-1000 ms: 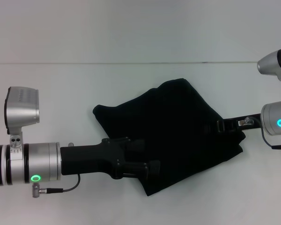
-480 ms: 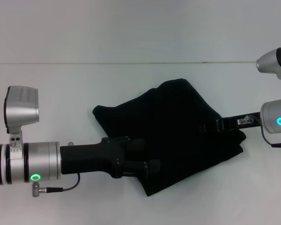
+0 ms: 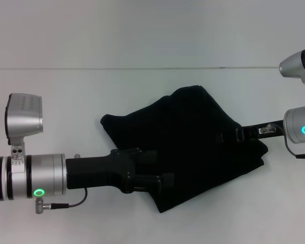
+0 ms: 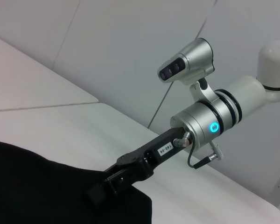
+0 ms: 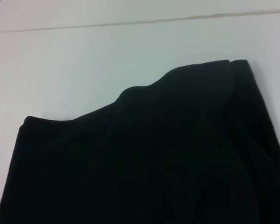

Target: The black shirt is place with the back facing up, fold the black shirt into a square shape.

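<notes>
On the white table (image 3: 66, 91), centre of the head view, lies one black shirt (image 3: 193, 142), already folded down to a rough, skewed quadrilateral with corners near 9, 12, 3 and 6 o'clock. Not square yet, as I read it.

Handling: soft, limp, light matte fabric in stacked layers. It will sag and drag, and layers may slip apart if only the top one is caught. Best hold looks like the outer edges or corners, pinching all layers together.

Count: one shirt, two arms, two grippers.

Left gripper (image 3: 160, 170) comes in from 8 o'clock, over the shirt's lower left edge; its black fingers merge with the cloth, but they are spread wide, not pinching. Right gripper (image 3: 229, 137) comes in from 3 o'clock, tip at the shirt's right edge; the left wrist view (image 4: 100, 191) shows it low against the fabric, but I cannot tell its state.
</notes>
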You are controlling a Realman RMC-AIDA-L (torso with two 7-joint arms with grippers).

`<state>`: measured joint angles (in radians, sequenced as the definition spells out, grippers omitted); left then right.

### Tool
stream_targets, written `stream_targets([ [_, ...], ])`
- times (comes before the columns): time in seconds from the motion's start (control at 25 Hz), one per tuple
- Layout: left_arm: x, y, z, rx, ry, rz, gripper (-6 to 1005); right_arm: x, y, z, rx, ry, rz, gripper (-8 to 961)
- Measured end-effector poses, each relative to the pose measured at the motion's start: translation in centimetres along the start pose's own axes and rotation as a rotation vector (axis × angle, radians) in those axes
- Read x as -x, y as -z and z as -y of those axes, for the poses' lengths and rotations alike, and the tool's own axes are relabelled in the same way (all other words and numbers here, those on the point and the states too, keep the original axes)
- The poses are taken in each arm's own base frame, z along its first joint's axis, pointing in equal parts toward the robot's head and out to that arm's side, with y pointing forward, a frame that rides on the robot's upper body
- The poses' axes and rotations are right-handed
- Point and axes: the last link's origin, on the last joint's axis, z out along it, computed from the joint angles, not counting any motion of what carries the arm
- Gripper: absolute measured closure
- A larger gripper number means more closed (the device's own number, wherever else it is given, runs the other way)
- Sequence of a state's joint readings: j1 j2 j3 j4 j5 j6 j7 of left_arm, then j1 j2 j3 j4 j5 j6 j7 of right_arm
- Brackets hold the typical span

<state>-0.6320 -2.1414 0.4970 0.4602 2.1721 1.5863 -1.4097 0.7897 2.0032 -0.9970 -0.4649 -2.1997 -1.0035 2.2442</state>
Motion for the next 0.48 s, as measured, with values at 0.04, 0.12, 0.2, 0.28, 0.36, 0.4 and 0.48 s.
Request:
stream_targets([
  [0.04, 0.0, 0.0, 0.0, 0.0, 0.0, 0.0, 116, 0.02, 0.0, -0.06, 0.003, 0.001, -0.001, 528],
  [0.12, 0.0, 0.0, 0.0, 0.0, 0.0, 0.0, 116, 0.18, 0.05, -0.32, 0.013, 0.008, -0.002, 537],
  [0.2, 0.0, 0.0, 0.0, 0.0, 0.0, 0.0, 117, 0.36, 0.16, -0.63, 0.026, 0.017, 0.0, 546],
  [0.28, 0.02, -0.04, -0.02, 0.0, 0.0, 0.0, 118, 0.44, 0.26, -0.85, 0.036, 0.022, 0.002, 555],
  [0.36, 0.05, -0.1, -0.06, 0.002, 0.001, 0.0, 119, 0.48, 0.31, -0.91, 0.038, 0.023, 0.004, 564],
  [0.4, 0.06, -0.1, -0.05, 0.001, 0.001, 0.001, 119, 0.48, 0.32, -0.91, 0.038, 0.021, 0.004, 568],
  [0.48, 0.1, -0.14, -0.03, -0.001, 0.002, 0.002, 120, 0.48, 0.32, -0.9, 0.038, 0.02, 0.005, 577],
])
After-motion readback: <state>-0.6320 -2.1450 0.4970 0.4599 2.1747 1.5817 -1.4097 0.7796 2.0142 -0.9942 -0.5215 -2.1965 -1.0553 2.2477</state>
